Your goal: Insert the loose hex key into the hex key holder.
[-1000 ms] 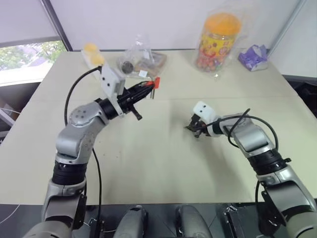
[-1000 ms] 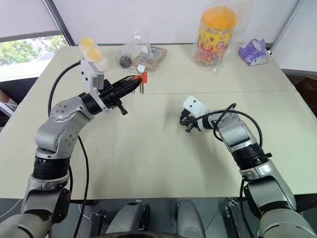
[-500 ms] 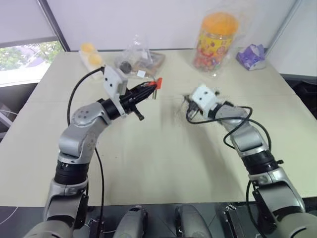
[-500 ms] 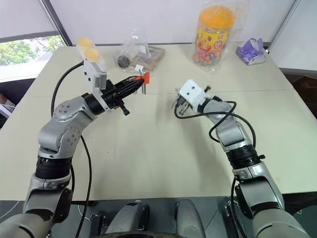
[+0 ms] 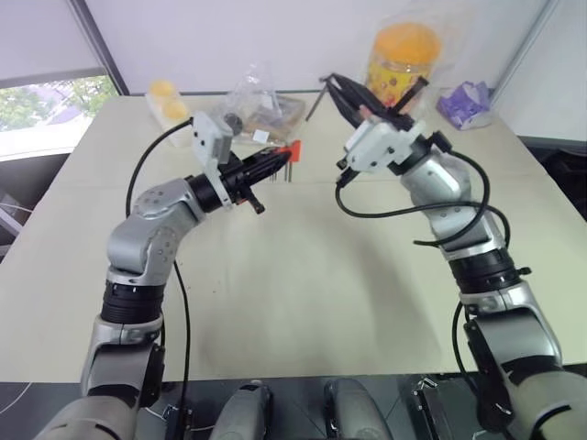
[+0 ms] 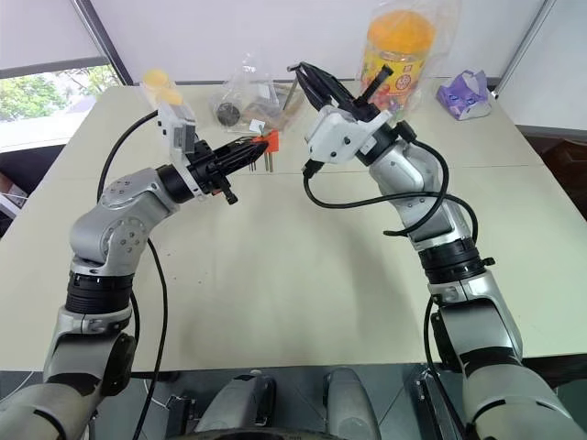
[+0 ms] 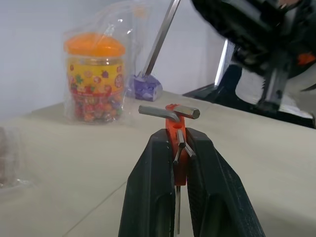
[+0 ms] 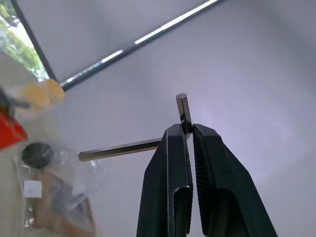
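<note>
The hex key holder (image 5: 293, 150), a small red-orange block with short grey keys sticking out, is pinched at the tips of my left gripper (image 5: 278, 158), which is shut on it above the table's far left half. From the left wrist it sits between the fingers (image 7: 174, 140). My right gripper (image 5: 334, 84) is raised just right of the holder, pointing up and to the left. It is shut on the bend of the loose hex key (image 8: 183, 114), whose long arm (image 5: 314, 104) hangs down towards the holder without touching it.
At the back of the beige table (image 5: 303, 275) stand a bagged candy jar with an orange lid (image 5: 402, 64), a purple wrapper (image 5: 466, 103), a clear bag of small items (image 5: 257, 105) and yellow objects (image 5: 169, 99). A window lies to the left.
My right gripper has risen from the table surface with the hex key, swung left towards the holder and rolled to point upward. The left gripper has kept its place with the holder.
</note>
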You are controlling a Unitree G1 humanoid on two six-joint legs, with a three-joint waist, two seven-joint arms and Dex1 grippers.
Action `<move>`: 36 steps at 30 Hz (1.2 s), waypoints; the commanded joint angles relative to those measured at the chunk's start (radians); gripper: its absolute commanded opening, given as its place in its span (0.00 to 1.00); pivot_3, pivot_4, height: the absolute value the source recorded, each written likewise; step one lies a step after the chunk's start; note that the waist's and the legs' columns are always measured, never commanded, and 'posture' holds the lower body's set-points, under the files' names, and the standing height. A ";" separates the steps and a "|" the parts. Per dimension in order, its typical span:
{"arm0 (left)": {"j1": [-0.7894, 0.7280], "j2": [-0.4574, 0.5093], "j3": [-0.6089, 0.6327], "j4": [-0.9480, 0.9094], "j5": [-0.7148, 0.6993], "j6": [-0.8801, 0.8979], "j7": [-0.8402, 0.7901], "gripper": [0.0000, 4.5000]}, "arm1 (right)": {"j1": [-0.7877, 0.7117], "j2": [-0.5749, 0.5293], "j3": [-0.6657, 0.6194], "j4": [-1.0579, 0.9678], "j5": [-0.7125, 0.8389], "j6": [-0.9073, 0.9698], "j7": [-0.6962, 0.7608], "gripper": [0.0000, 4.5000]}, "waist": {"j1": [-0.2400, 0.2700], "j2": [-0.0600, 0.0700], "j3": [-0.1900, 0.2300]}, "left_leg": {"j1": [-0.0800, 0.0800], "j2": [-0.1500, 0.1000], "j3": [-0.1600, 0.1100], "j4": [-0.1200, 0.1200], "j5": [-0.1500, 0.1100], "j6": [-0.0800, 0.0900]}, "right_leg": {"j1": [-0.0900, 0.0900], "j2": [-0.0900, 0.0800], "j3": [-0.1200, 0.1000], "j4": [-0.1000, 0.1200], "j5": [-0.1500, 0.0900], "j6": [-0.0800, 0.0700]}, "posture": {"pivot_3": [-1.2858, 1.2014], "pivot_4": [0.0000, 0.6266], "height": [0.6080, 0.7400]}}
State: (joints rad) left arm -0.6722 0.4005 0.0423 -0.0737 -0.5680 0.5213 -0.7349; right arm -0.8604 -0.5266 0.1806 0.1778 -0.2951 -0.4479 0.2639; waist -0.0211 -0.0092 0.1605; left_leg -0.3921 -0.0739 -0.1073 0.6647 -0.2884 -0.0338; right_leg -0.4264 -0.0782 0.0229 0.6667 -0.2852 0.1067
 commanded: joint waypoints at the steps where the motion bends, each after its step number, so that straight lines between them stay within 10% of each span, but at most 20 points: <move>1: -0.026 0.014 -0.006 -0.004 0.026 -0.035 -0.022 0.00 | -0.043 -0.015 -0.029 -0.045 0.039 -0.016 0.048 0.01 | 0.000 0.000 0.000 | 0.000 0.000 0.000 0.000 0.000 0.000 | 0.000 0.000 0.000 0.000 0.000 0.000 | 0.52 0.24 1.00; 36: -0.016 -0.007 -0.010 -0.027 0.051 -0.050 -0.023 0.00 | -0.016 -0.032 -0.033 -0.089 0.118 0.020 0.265 0.01 | 0.002 0.000 0.000 | 0.000 0.000 0.000 0.000 0.000 0.000 | 0.000 -0.001 0.000 0.000 0.000 0.000 | 0.52 0.24 1.00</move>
State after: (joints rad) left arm -0.6746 0.3905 0.0167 -0.0555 -0.5099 0.4857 -0.7577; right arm -0.8542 -0.5652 0.1792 0.1050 -0.1780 -0.4201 0.5435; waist -0.0190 -0.0092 0.1605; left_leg -0.3921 -0.0739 -0.1075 0.6646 -0.2885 -0.0338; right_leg -0.4263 -0.0790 0.0229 0.6664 -0.2852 0.1067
